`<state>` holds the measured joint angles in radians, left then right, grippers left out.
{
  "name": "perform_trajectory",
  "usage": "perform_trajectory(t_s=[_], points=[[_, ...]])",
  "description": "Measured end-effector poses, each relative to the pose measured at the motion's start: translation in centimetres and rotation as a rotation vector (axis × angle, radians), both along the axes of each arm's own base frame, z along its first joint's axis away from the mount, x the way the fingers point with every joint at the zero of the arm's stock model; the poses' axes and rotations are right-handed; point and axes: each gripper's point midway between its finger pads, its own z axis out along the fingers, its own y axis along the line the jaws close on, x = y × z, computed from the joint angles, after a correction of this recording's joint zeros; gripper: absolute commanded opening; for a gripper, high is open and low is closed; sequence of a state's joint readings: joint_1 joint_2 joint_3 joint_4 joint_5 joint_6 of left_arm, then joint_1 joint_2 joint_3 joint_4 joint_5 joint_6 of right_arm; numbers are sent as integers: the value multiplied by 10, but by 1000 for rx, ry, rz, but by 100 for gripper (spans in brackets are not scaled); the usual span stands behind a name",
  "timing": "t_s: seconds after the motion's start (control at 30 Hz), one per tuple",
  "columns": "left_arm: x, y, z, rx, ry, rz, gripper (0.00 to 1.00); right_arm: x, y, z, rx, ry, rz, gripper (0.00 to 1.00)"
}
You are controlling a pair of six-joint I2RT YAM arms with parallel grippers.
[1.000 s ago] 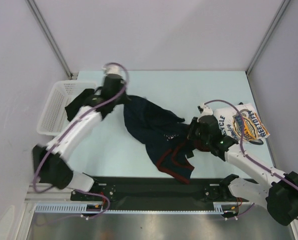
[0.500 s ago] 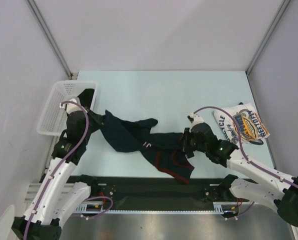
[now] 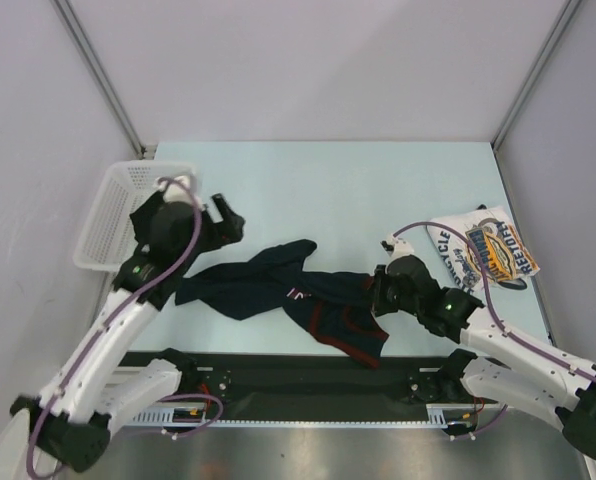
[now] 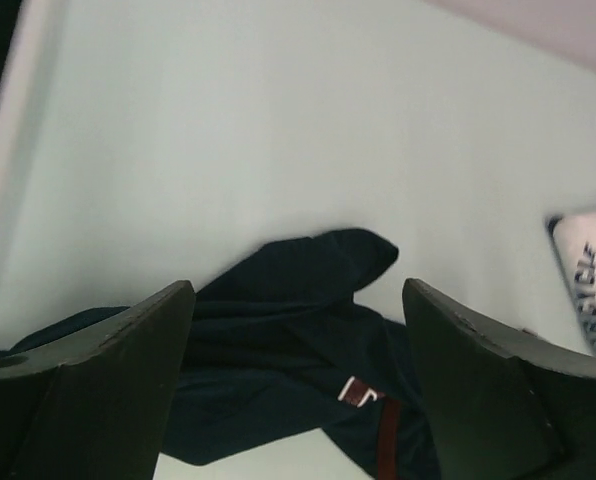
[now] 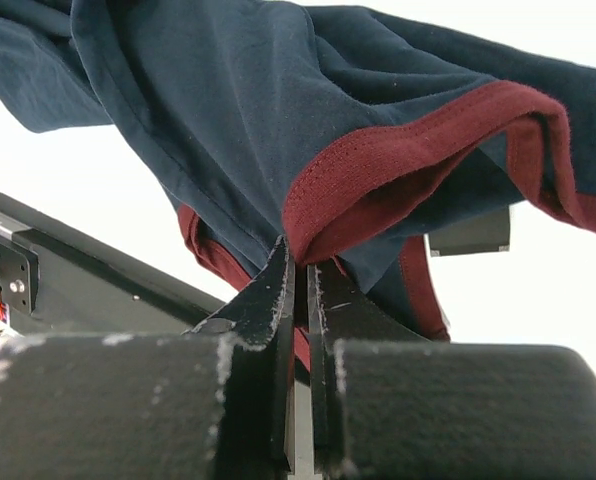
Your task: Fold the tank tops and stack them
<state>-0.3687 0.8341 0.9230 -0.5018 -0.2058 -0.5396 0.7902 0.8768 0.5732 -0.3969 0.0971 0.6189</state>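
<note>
The navy tank top (image 3: 278, 290) lies crumpled in a long strip across the middle of the table, its dark-red trim (image 3: 338, 330) toward the near edge. My left gripper (image 3: 228, 220) hovers open over the table beyond the strip's left part, holding nothing. In the left wrist view the navy tank top (image 4: 278, 350) shows below the wide-apart fingers (image 4: 98, 400). My right gripper (image 3: 378, 290) is shut on the right end of the navy top, and its fingertips (image 5: 283, 275) pinch a fold of the dark-red trim (image 5: 398, 150). The white tank top (image 3: 483, 250) lies folded at the right, print up.
A white mesh basket (image 3: 113, 205) stands at the table's left edge, partly behind my left arm. The black base rail (image 3: 298, 375) runs along the near edge. Grey walls close in the table at the back and sides.
My left gripper has opened and let go of the navy top, which dropped flat onto the table. The left arm swung back toward the basket. The right gripper kept its grip.
</note>
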Motion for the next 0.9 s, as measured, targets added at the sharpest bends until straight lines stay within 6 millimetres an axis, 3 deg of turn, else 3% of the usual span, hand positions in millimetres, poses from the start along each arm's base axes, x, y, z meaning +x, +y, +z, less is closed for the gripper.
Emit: perform_trajectory(t_s=[0.13, 0.27, 0.37, 0.53, 0.67, 0.9], points=[[18, -71, -17, 85, 87, -204, 88, -1, -2, -2, 1, 4, -7, 2], [26, -132, -58, 168, 195, -362, 88, -2, -3, -4, -2, 9, -11, 2], [37, -164, -87, 223, 275, -425, 88, -2, -4, -6, -3, 13, -18, 2], [65, -196, -129, 273, 362, -451, 84, -3, -4, -7, 2, 15, -21, 2], [76, -209, -165, 296, 426, -461, 77, -4, -4, -10, 2, 22, -25, 2], [80, -221, -197, 298, 486, -487, 43, -4, -4, -10, 4, 23, -27, 2]])
